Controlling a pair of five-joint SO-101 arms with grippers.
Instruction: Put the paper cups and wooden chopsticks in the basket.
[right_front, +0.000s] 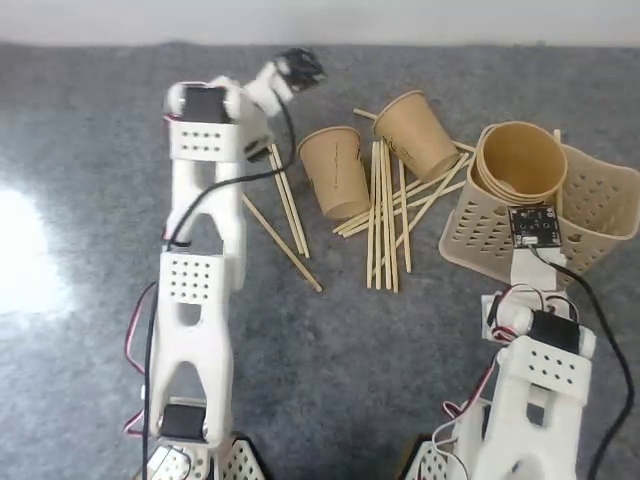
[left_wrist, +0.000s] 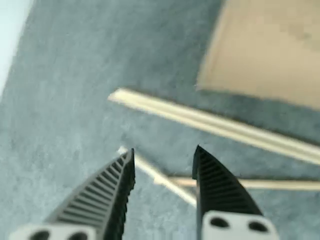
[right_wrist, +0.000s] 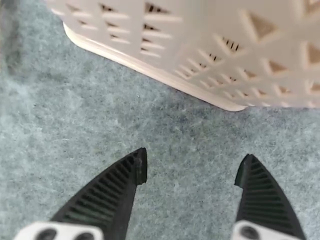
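High view first: a grey mat (right_front: 400, 350) is seen covering the table, and the beige basket (right_front: 470, 232) is parked at the far right, with a nested cup stack (right_front: 520, 160) sat in the end of it nearer the middle. Two loose paper cups are found lying on their sides on the mat: the nearer cup (right_front: 335, 172) is just beside the left arm (right_front: 205, 270), and the farther cup (right_front: 418, 130) is a bit further back, overlapping the chopstick bundle (right_front: 383, 215) that's spread between the cups and the basket. A few more sticks (right_front: 290, 205) are scattered right next to the left arm's wrist. The right arm (right_front: 540, 370) is tucked up against the basket's near wall. Left wrist view: the left gripper (left_wrist: 165, 151) is held apart with nothing in it, low over the mat, and two crossing chopsticks are seen under the gap between the fingertips. A chopstick pair (left_wrist: 215, 122) is laid just past those, and the tan side of a cup is caught beyond it, pretty blurry, so which cup can't be told for sure. Right wrist view: the right gripper (right_wrist: 195, 154) is spread wide and empty too, hovering over bare mat, with the basket's perforated wall just ahead of the fingertips and not touched.
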